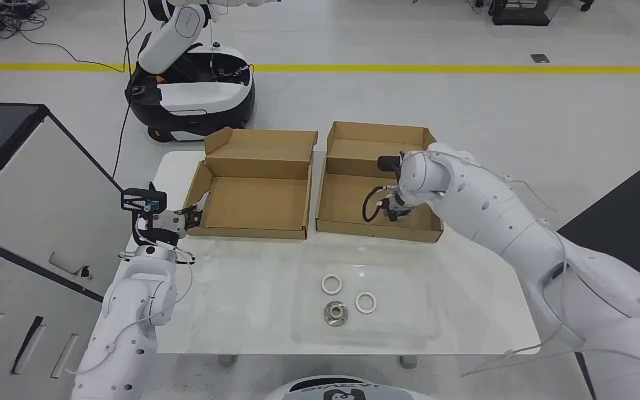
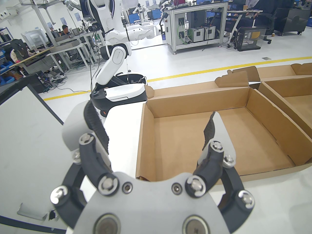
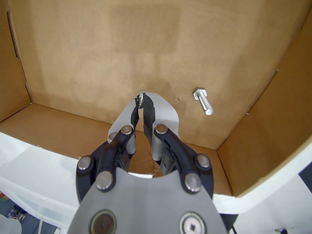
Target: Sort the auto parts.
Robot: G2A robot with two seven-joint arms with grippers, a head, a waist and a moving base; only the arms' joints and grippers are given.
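Observation:
Two open cardboard boxes stand side by side on the white table: a left box [image 1: 250, 203] and a right box [image 1: 345, 195]. My right gripper [image 3: 141, 103] hangs inside the right box [image 3: 97, 37], shut on a threaded bolt [image 3: 140, 100] whose tip shows between the pads. Another bolt [image 3: 203, 102] lies on the box floor beside it. My left gripper [image 2: 156, 127] is open with nothing in it, at the near left corner of the left box [image 2: 219, 135], just inside the table's left edge [image 1: 190, 215]. Two white rings [image 1: 331, 284] [image 1: 366, 300] and a metal flanged part [image 1: 334, 314] lie in a clear tray.
The clear tray [image 1: 415, 325] sits at the table's front middle. A second white robot [image 1: 190, 85] stands beyond the far left corner of the table. A grey cabinet [image 1: 40, 200] stands to the left of the table.

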